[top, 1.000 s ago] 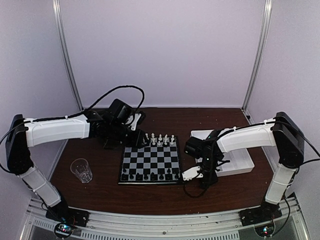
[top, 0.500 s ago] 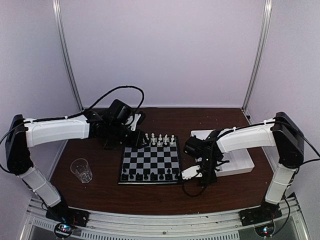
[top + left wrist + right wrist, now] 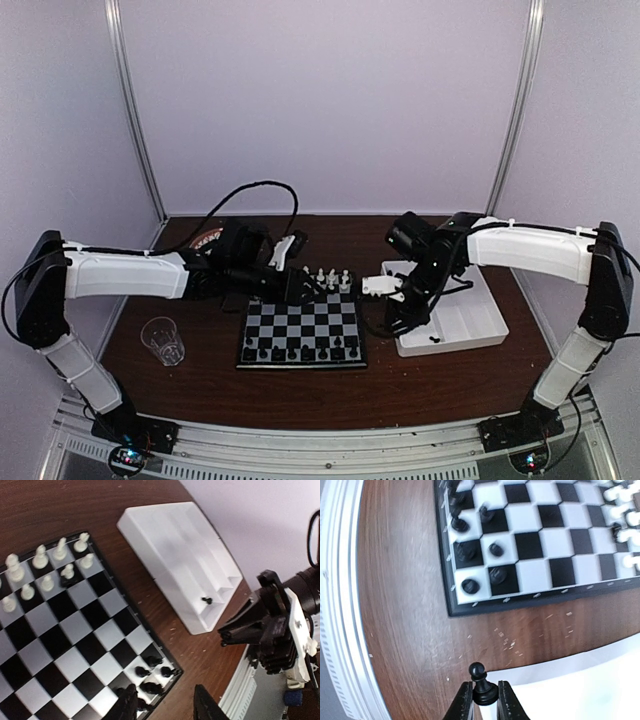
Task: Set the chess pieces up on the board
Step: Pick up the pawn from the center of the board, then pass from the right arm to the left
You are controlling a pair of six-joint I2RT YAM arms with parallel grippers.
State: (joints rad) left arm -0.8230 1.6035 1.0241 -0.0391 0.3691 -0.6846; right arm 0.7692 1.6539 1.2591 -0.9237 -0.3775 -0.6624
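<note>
- One black pawn (image 3: 479, 679) clamped in right gripper (image 3: 480, 700), lower centre of wrist view.
- One board (image 3: 300, 325), frame centre, beneath left gripper (image 3: 165, 706), spread wide, empty.
- One black piece (image 3: 205, 600) in one tray (image 3: 165, 545), right of board.

Your left arm (image 3: 120, 275) reaches in from the left of the top view toward the centre, forearm nearly level. Your left gripper (image 3: 167, 707) sits at the bottom edge of its wrist view, its two fingers spread apart with nothing between them. Your right arm (image 3: 530, 250) arches in from the right, wrist bent downward. Your right gripper (image 3: 483, 700), at bottom centre, pinches a black pawn (image 3: 480, 682) by its base.
</note>
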